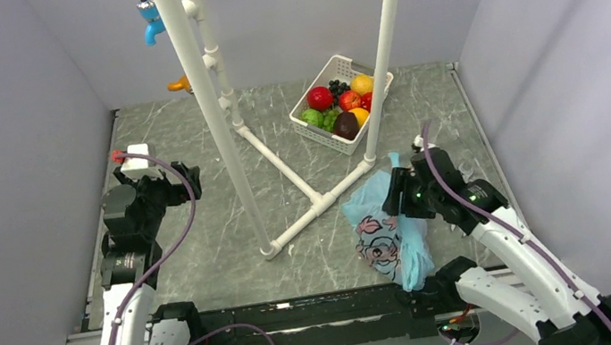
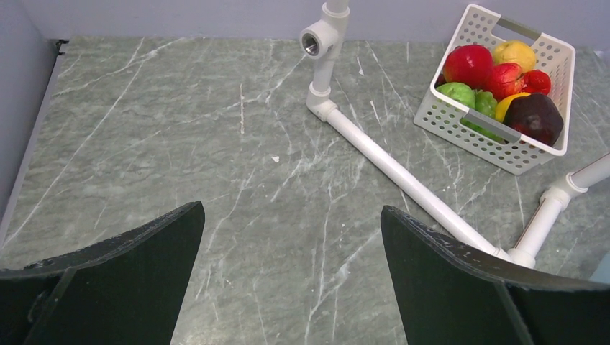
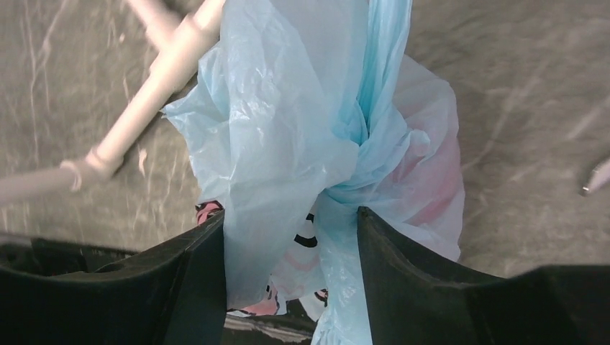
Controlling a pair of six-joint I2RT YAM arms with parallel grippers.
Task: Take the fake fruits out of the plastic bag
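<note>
The light-blue plastic bag (image 1: 378,216) with its pink-and-black cartoon face lies crumpled at the right front of the table. My right gripper (image 1: 397,194) is over it; in the right wrist view the gripper (image 3: 291,237) is open, and the bag's bunched folds (image 3: 288,129) fill the gap and touch both fingers. A pinkish patch (image 3: 435,180) shows dimly through the plastic beyond the right finger. My left gripper (image 1: 190,178) is open and empty over bare table at the left (image 2: 291,215).
A white slotted basket (image 1: 315,135) at the back right holds red, orange, yellow, green and dark fruits (image 2: 469,65). A white pipe frame (image 1: 283,167) stands mid-table with tall uprights, its foot close to the bag. Grey walls close three sides.
</note>
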